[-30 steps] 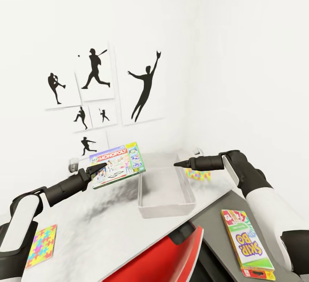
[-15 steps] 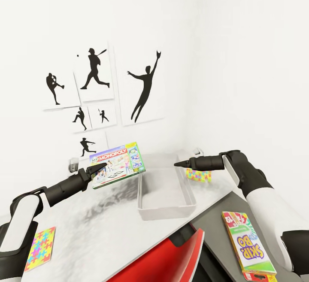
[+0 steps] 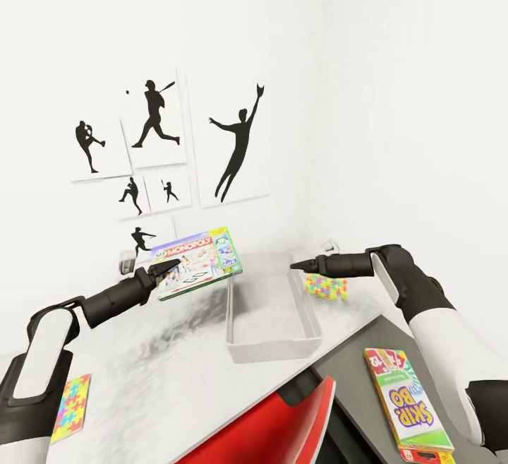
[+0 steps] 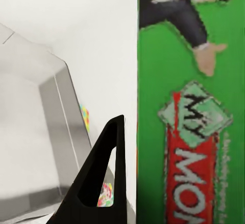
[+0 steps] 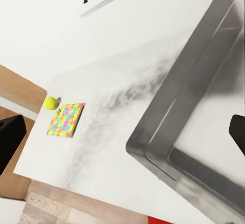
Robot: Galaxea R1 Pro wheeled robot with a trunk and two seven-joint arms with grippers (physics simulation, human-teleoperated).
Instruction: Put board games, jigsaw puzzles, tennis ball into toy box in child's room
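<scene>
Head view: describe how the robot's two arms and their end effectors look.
Both arms are built alike: white shell segments joined by black elbow and wrist sections. The left arm and right arm each narrow into a slim black forearm. The left end effector and right end effector are black with thin, tapering, pointed fingers. No cables or markings are visible.
</scene>
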